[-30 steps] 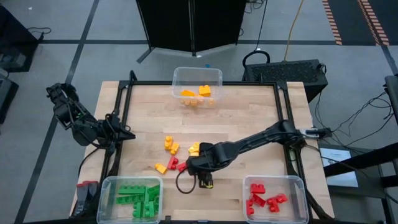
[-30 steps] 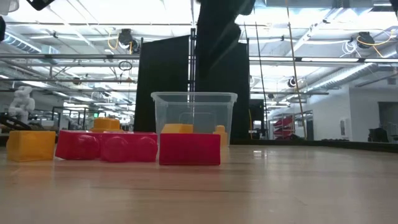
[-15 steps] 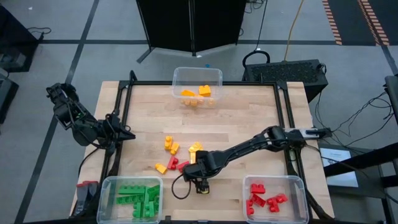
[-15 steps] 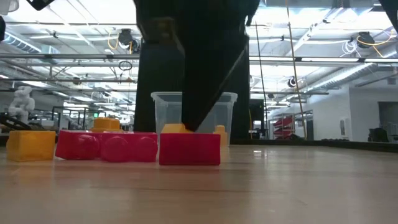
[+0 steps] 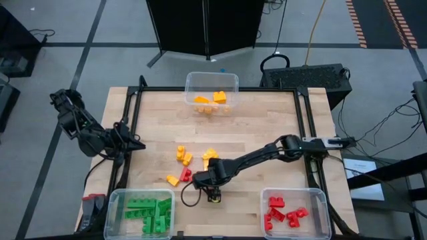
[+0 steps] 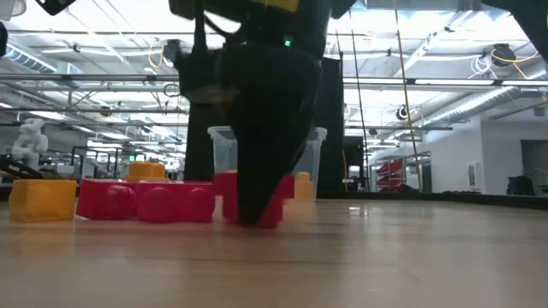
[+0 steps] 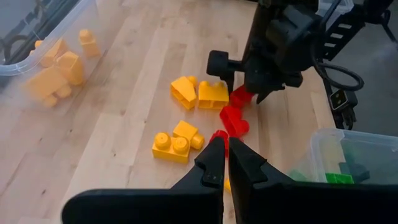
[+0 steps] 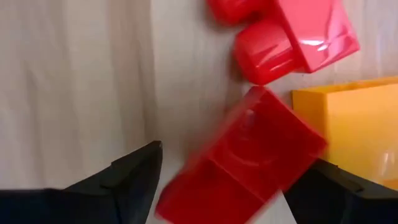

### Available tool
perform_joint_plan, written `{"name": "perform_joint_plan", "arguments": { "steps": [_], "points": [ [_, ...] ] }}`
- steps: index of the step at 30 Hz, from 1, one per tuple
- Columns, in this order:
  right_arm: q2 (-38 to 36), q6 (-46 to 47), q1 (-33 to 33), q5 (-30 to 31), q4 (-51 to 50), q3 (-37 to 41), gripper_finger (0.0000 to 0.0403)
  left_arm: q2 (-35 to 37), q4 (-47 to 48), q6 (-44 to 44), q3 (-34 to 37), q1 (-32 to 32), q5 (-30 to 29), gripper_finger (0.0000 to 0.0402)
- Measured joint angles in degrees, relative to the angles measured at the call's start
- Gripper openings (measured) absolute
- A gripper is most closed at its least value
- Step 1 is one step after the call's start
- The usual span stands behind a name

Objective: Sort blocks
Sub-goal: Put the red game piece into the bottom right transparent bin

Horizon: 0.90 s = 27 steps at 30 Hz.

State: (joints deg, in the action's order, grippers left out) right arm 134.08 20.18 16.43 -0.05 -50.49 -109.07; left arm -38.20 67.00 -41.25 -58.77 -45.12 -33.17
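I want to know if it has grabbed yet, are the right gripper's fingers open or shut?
Open: in the right wrist view the right gripper has its dark fingers spread either side of a small red plastic brick.

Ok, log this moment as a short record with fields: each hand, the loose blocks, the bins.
right hand: open, lowered over a red block on the table, fingers either side of it, not closed on it
left hand: shut, empty, waiting at the table's left edge
loose blocks: a few yellow-orange blocks and red ones mid-table
far bin: yellow-orange blocks
near left bin: green blocks
near right bin: red blocks
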Motion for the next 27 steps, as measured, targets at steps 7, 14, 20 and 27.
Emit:
{"name": "perform_joint_plan", "arguments": {
  "steps": [7,14,20,27],
  "points": [
    [1.69,2.12,-0.11,0.51,0.37,-0.22,0.0263,-0.04,0.02,-0.40,1.14,-0.01,0.02,0.0003],
    [1.81,7.05,-0.31,1.48,-0.29,-0.20,0.0161,-0.04,-0.02,-0.39,1.14,0.00,0.02,0.0003],
    [1.88,11.57,-0.29,1.42,-0.83,-0.26,0.0122,-0.04,-0.02,-0.42,1.14,-0.01,0.02,0.0003],
    [2.82,9.87,0.93,1.80,-9.31,-7.83,0.0122,-0.02,-0.04,-0.42,1.14,-0.01,0.02,0.0003]
  ]
}}
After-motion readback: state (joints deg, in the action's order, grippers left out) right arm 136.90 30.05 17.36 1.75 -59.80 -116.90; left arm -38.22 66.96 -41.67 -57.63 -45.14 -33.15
